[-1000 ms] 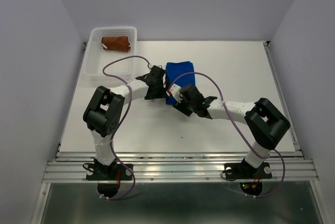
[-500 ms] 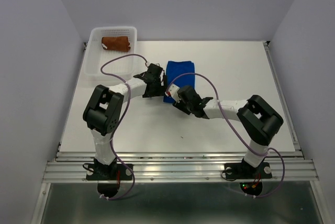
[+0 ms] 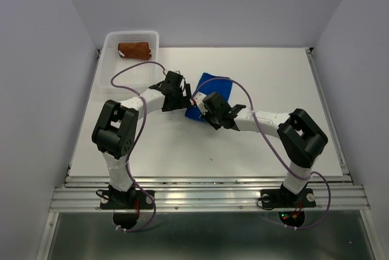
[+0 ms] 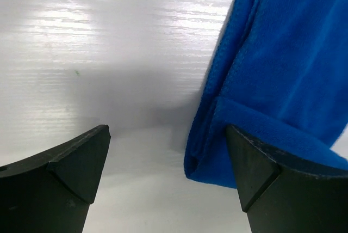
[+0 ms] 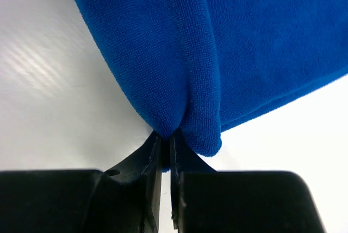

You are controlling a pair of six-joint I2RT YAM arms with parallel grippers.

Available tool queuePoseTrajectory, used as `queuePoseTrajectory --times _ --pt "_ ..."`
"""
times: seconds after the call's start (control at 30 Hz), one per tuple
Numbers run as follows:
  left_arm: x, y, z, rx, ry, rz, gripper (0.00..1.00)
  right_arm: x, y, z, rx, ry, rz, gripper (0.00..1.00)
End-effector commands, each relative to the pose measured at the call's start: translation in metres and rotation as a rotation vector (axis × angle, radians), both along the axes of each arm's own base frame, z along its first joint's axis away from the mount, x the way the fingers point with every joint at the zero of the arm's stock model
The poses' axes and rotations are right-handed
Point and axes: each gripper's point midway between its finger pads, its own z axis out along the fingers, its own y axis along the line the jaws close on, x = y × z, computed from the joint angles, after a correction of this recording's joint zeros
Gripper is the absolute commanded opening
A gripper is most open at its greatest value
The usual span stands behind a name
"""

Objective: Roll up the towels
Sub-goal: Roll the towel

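While the brown towel (image 3: 134, 50) sits rolled in the eleven o'clock basket (image 3: 109, 70), our right gripper (image 5: 163, 141) clamps a corner of the mid-table blue towel (image 5: 261, 42), left gripper (image 4: 166, 135) agape at its edge, seemingly to start rolling.

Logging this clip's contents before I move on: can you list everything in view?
blue towel: 1, royal blue, middle of the table
rolled towel: 1, rust-brown, inside the basket
basket: 1, white perforated plastic, table's far left corner
table: 1, white
left gripper: 1, black, open, at the blue towel's folded corner
right gripper: 1, black, shut on a pinch of the blue towel's edge
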Motion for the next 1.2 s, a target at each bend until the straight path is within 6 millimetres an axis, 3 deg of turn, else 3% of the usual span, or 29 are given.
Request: queuePoseTrajectory --times 0.0,0.13,0.17,0.27,0.3,0.5,0.7,0.87,1.17 --pt "0.004 -0.001 0.063 -0.118 -0.116 0.023 0.99 -0.021 0.021 0.029 0.136 0.152 -0.051 0.05" --pt "-0.007 0.003 0.071 -0.148 -0.117 0.035 0.99 -0.031 0.025 0.025 0.158 0.273 -0.101 0.05" --pt "-0.008 0.005 0.072 -0.152 -0.120 0.037 0.99 -0.024 0.021 0.029 0.179 0.275 -0.130 0.05" --pt "-0.016 0.008 0.075 -0.166 -0.119 0.048 0.99 -0.028 0.032 0.036 0.310 0.394 -0.160 0.05" --pt "-0.017 0.007 0.080 -0.183 -0.128 0.043 0.99 -0.022 0.027 0.038 0.360 0.437 -0.197 0.05" --pt "-0.029 -0.003 0.092 -0.263 -0.164 -0.025 0.99 -0.028 0.043 0.051 0.562 0.695 -0.142 0.05" --pt "-0.034 -0.006 0.084 -0.272 -0.156 -0.062 0.99 -0.021 0.040 0.057 0.725 0.912 -0.168 0.03" --pt "-0.040 -0.014 0.076 -0.309 -0.146 -0.101 0.99 -0.014 0.040 0.047 0.774 1.035 -0.230 0.02" --pt "-0.025 -0.023 0.063 -0.332 -0.168 -0.111 0.99 0.001 0.029 0.029 0.824 1.158 -0.367 0.01"
